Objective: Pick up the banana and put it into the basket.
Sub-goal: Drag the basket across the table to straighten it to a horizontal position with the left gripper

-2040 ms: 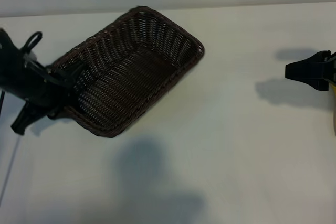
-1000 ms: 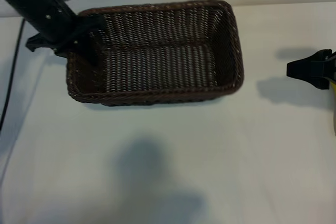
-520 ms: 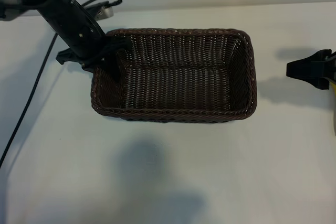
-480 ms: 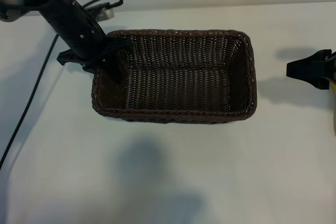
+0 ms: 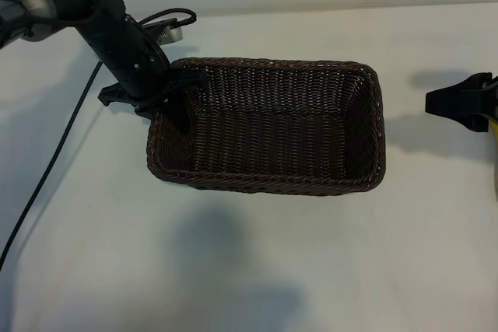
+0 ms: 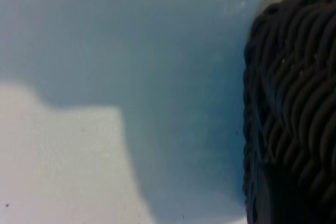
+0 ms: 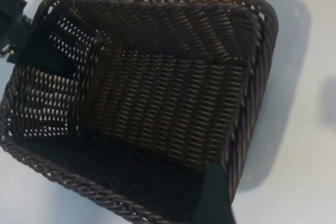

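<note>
Holding the short left wall of the basket point(image 5: 268, 126), the left gripper point(image 5: 177, 97) has its jaws clamped on the woven rim, one finger inside and one outside. Its black arm reaches in from the top left corner of the exterior view, and a thin black cable point(image 5: 47, 172) trails from it across the white counter point(image 5: 249, 262).

The basket is dark brown and woven, with rounded corners and sloping sides. It sits flat on the counter, its long sides running left to right, near the middle of the exterior view. Nothing lies inside it.

The right gripper point(image 5: 459, 104) hangs at the right edge of the exterior view, well apart from the basket, and its jaws stand apart with nothing in them. It casts a dark shadow on the counter just beside it.

The left wrist view shows the basket's point(image 6: 294, 108) weave very close, with the pale counter next to it. The right wrist view looks down into the basket point(image 7: 157, 103), and the left gripper point(image 7: 63, 61) shows at the far end wall.

A thin bit of yellow point(image 5: 495, 162) shows at the right edge of the exterior view, below the right gripper. I cannot tell if it is the banana.
</note>
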